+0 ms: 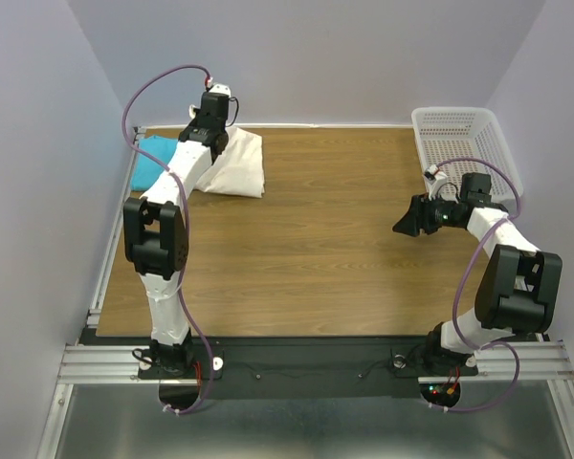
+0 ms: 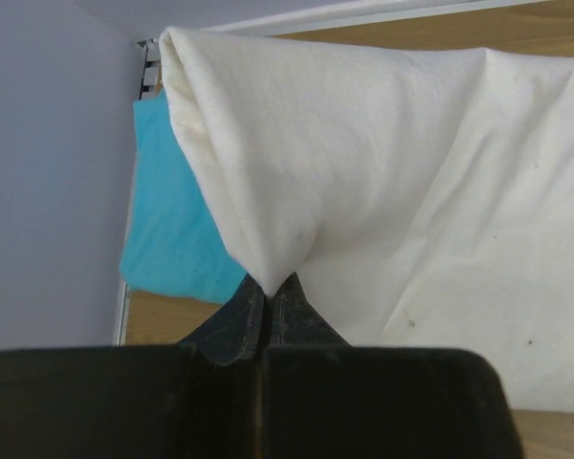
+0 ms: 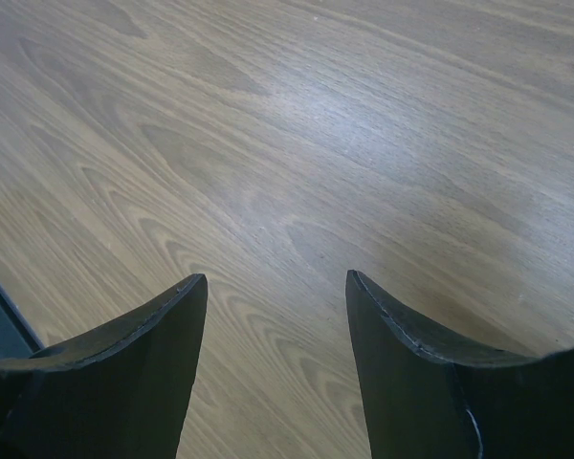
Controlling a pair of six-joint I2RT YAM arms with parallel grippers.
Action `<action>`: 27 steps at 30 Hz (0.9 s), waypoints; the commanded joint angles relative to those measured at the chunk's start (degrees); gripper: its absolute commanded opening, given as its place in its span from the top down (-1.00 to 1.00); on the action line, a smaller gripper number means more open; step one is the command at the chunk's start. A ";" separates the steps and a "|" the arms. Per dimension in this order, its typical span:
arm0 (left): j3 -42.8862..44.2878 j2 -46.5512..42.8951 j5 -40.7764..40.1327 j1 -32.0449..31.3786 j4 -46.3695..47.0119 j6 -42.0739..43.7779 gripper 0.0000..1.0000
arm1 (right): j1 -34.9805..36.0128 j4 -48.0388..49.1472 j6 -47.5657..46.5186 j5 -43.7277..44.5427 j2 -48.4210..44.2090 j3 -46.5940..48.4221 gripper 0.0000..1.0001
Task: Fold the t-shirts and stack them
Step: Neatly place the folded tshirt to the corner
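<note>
L gripper [image 2: 268, 285] clenched on a fold of the cream shirt [image 2: 392, 163] at the table's [image 1: 316, 220] far-left corner, blue shirt [image 2: 172, 234] touching it on the left; R gripper [image 3: 275, 277] released, jaws apart over the wood nr the basket [image 1: 459, 134]

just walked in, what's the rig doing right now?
The left hand is shut on a pinch of the cream t-shirt at the far left corner of the table, pulling the fabric into a peak. The turquoise t-shirt lies beside it, toward the left wall. The right hand hangs open over bare wood near the white basket, holding nothing.
</note>
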 commanded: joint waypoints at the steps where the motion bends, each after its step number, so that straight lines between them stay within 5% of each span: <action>1: 4.82 -5.86 -2.85 -0.28 2.98 1.27 1.00 | 0.05 0.73 0.28 -1.29 -0.08 0.82 -0.31; 27: 9.57 -6.13 -10.49 -0.28 3.33 7.60 1.00 | 0.05 0.73 0.36 -0.76 0.10 1.09 -0.31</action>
